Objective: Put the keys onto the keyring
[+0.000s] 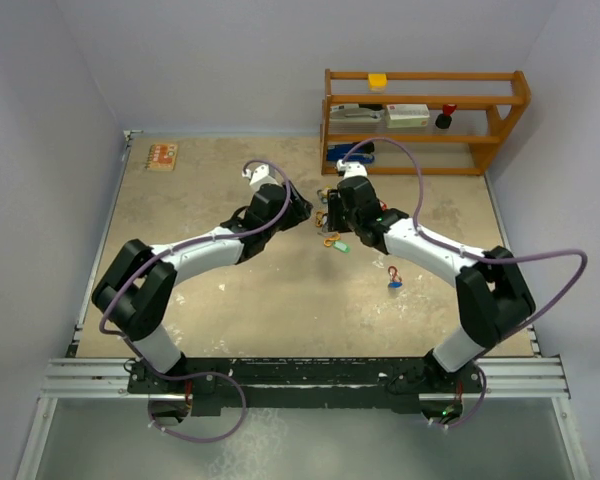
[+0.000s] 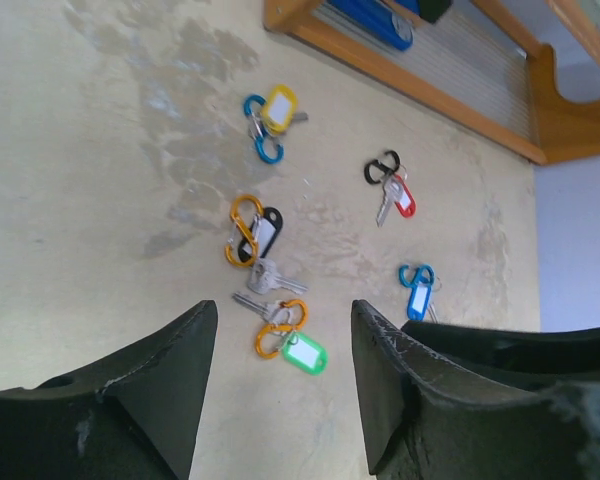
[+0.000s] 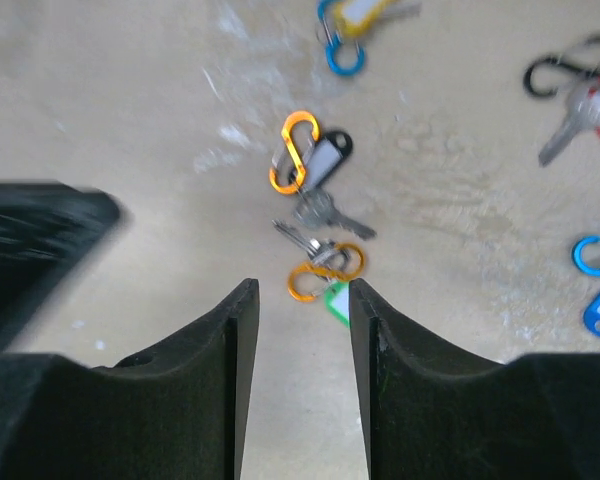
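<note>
Several key sets lie on the beige table. In the left wrist view: a green-tagged set with silver keys on orange clips (image 2: 285,338), a loose silver key (image 2: 270,277), a black tag on an orange clip (image 2: 251,232), a yellow tag on a blue clip (image 2: 271,116), a red-headed key on a black clip (image 2: 391,186) and a blue tag on a blue clip (image 2: 418,289). My left gripper (image 2: 283,318) is open and empty just short of the green set. My right gripper (image 3: 302,290) is open and empty, with the green set (image 3: 325,272) just beyond its tips. Both grippers are apart near the green set (image 1: 331,242).
A wooden shelf (image 1: 425,120) with small items stands at the back right. A small wooden board (image 1: 162,155) lies at the back left. The red and blue sets (image 1: 393,278) lie right of the grippers. The left arm shows blurred in the right wrist view (image 3: 40,240).
</note>
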